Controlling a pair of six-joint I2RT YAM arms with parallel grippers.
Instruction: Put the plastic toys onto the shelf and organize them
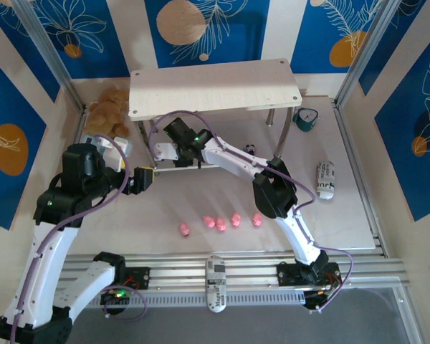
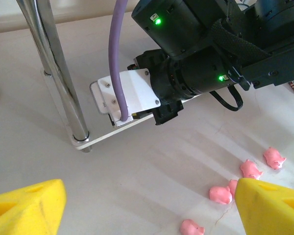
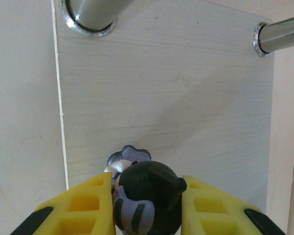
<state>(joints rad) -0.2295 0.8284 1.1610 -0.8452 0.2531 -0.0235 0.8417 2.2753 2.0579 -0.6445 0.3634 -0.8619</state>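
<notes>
The right gripper (image 3: 147, 213) clamps the dark figurine (image 3: 148, 196) between its yellow fingers, just above the lower board of the shelf (image 3: 176, 88), probably to set it down there, while the left gripper (image 2: 147, 205) hangs spread and empty, with the pink pigs (image 2: 220, 195) near its right finger.

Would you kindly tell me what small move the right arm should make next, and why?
I would probably ease the right gripper down slightly and open its jaws. They are shut on the dark figurine, and the shelf's lower board lies directly behind it, well inside the board's edge, so it looks ready to be set down. Whether it already touches the board I cannot tell.
</notes>
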